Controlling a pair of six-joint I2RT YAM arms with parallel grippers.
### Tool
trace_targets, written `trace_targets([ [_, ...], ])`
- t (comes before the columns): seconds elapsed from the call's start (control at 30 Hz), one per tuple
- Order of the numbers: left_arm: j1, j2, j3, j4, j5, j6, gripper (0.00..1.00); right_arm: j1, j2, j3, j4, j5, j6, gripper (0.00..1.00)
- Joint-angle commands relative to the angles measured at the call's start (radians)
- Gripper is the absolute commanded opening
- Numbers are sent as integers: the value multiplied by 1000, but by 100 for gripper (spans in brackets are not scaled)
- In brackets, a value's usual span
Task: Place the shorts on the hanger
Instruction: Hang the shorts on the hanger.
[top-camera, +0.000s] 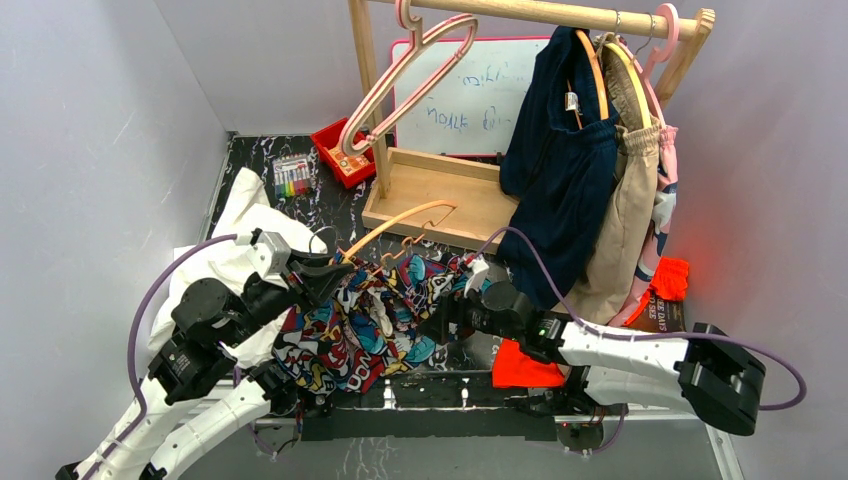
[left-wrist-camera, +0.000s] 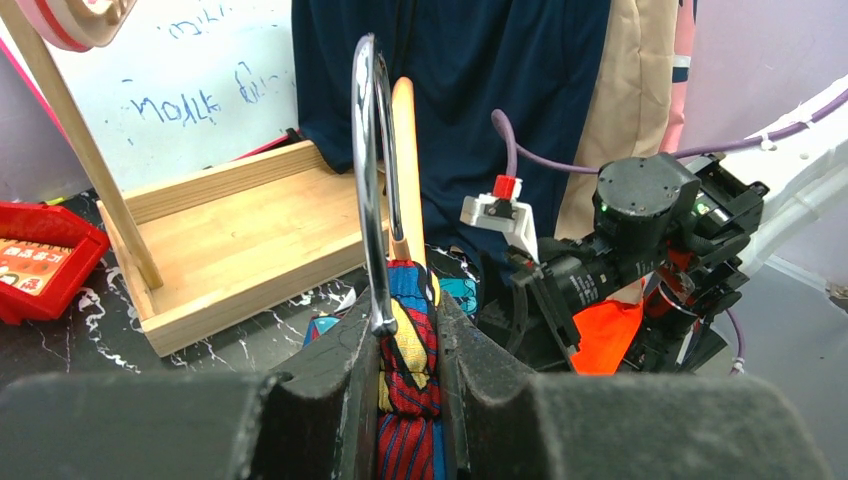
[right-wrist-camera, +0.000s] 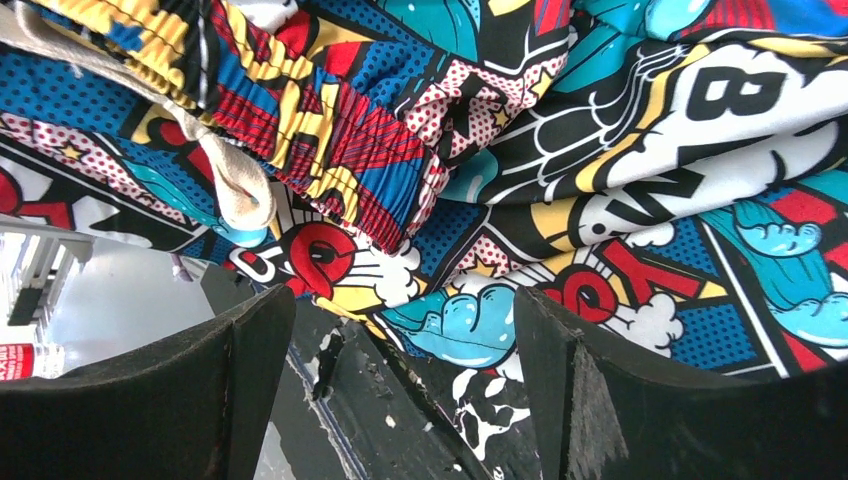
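Black table (top-camera: 335, 205): wooden tray (top-camera: 440, 190), red bin (top-camera: 340, 150), marker box (top-camera: 292, 177), shorts (top-camera: 350, 330) (partly raised)

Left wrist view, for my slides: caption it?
Left tool shut on the shorts, the hanger rising from the fabric, right arm beyond.

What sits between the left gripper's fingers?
Left wrist view: a bunched fold of the shorts, clamped in the left gripper, with the hanger rising out of the same gap, silver hook and orange neck.
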Motion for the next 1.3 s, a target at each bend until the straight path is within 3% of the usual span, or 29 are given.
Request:
trace_targets([
  [0.0,5,-3,16,89,-3,-2,0,16,60,55,121,38,-21,85],
  [0.2,5,-7,7,91,3,-5,0,16,122,62,175,62,-19,68],
  [0.47,5,-6,14,91,10,-9,0,16,215,92,252,23,-13,67],
  [0.77,5,-28,15,76,16,-11,0,16,290,130,262,74,-18,44],
  [0.83,5,-33,15,74,16,-11,0,15,295,132,262,88,-16,35],
  [0.93,5,-41,18,65,16,-8,0,1,260,119,242,129,-17,21],
  [1.03,5,-53,34,37,11,-7,0,-45,170,93,190,164,-16,0],
  [1.27,5,-77,55,-49,34,6,0,-188,-74,140,-112,202,-42,0],
])
